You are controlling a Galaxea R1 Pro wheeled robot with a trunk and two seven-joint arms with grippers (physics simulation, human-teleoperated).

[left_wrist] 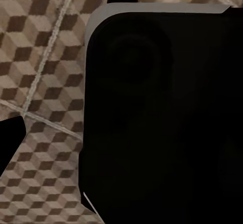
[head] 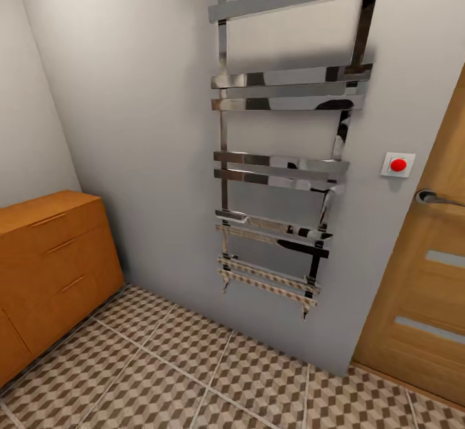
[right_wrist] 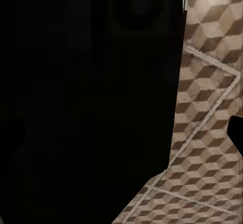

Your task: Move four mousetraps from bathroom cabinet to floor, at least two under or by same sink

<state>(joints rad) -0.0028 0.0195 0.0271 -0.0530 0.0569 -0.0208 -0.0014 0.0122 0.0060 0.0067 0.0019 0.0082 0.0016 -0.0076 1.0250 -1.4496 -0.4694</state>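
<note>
**Facing the wall, with the cabinet off to the left**

From where I stand the biggest thing ahead is the plain grey wall [head: 129, 125], and under it the bathroom floor [head: 194, 377] of large square tiles printed with brown, beige and white cubes and pale grout lines. Fixed to the wall is a tall chrome ladder-style towel rail [head: 284, 157] with flat bars. At the right edge is a tall orange-brown wooden door [head: 426, 287] with frosted strips and a metal lever handle, and just beside its frame a small white switch plate with a red button [head: 398, 165].

The low, wide orange-brown wooden cabinet [head: 48, 267] with groove-handled drawer fronts stands against the left wall, all fronts closed. The mousetraps may be in or on it (I can't see one anywhere), and no sink is visible from here.

Both wrist views look down at the cube tiles past a large black body; a small dark shape sits at each picture's edge, too little to judge by, so I cannot tell whether either claw is spread or pressed together.

My guess on handling: the traps should be light, stiff little boards, flat and awkward to lift off a flat surface. Best pinched across the wooden edges, clear of the thin wire parts, which could bend or snag.
</note>
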